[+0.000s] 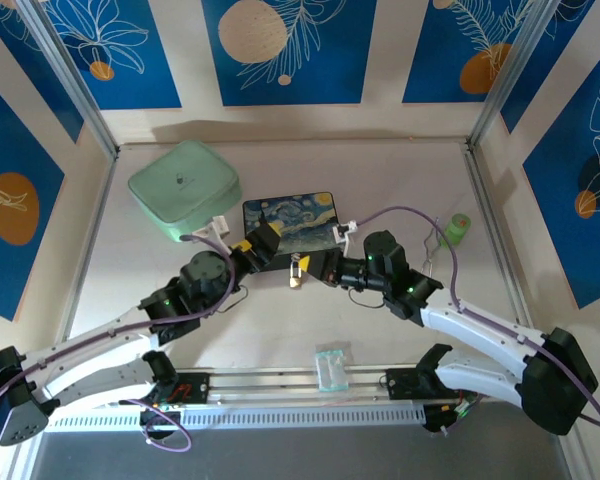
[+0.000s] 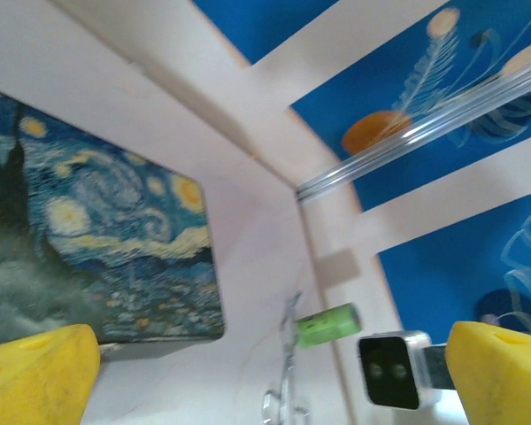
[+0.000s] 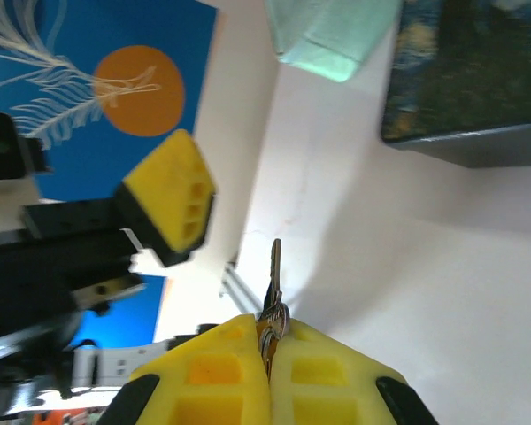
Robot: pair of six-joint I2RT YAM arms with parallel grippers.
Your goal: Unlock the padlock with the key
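Observation:
In the right wrist view my right gripper (image 3: 267, 335) is shut on the head of the thin silver key (image 3: 275, 270). Its blade sticks straight out past the yellow fingertips, and a brass glint shows between the pads. From above, the small brass and silver padlock (image 1: 296, 274) sits right at the tips of the right gripper (image 1: 316, 268). Whether it hangs there or lies on the table I cannot tell. My left gripper (image 1: 257, 243) stands just left of it, wide open (image 2: 270, 376) with nothing between its yellow fingers (image 2: 37, 372). One left finger (image 3: 170, 198) shows in the right wrist view.
The starry-night tin (image 1: 290, 221) lies just behind both grippers, with a mint green case (image 1: 184, 189) to its left. At the right are a green cylinder (image 1: 460, 228) and a bent silver wire (image 1: 432, 262). A clear packet (image 1: 332, 366) lies near the front rail.

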